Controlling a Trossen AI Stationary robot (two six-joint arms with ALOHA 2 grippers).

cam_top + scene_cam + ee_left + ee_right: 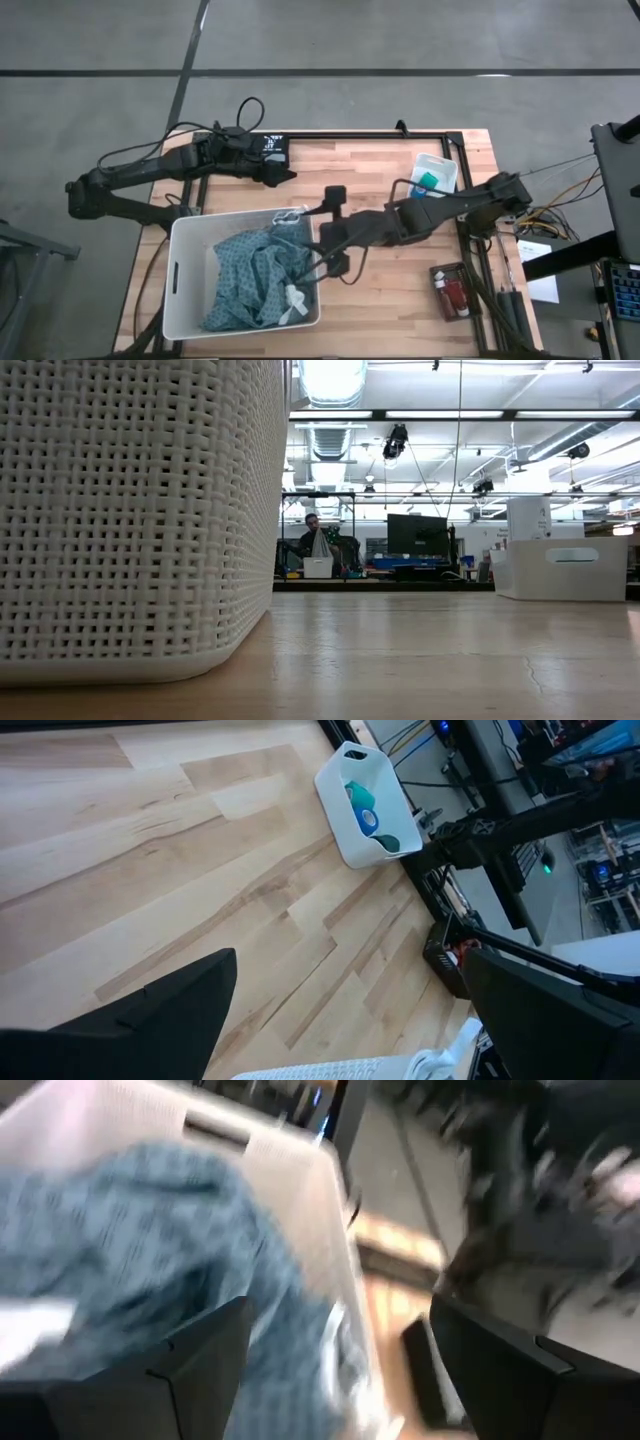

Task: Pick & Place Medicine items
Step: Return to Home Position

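Observation:
A small white bin (436,173) near the table's far right corner holds a teal-green roll (357,793) and a small blue round piece (370,818). Red bottles with white caps (455,295) lie in a dark tray (450,291) by the right edge. My left gripper (277,171) hovers open over the far left of the table, and its wrist view looks toward the bin. My right gripper (336,236) is part open at the right rim of a white woven basket (190,285). Its wrist view, blurred, shows its fingers (200,1350) over the basket's blue-grey patterned cloth (150,1220).
The basket fills the near left of the table and blocks the left half of the low view (130,510). Blue-grey cloth (255,280) with white ties is piled inside it. Bare wood lies between basket, bin and tray. A person (315,540) sits far behind the table.

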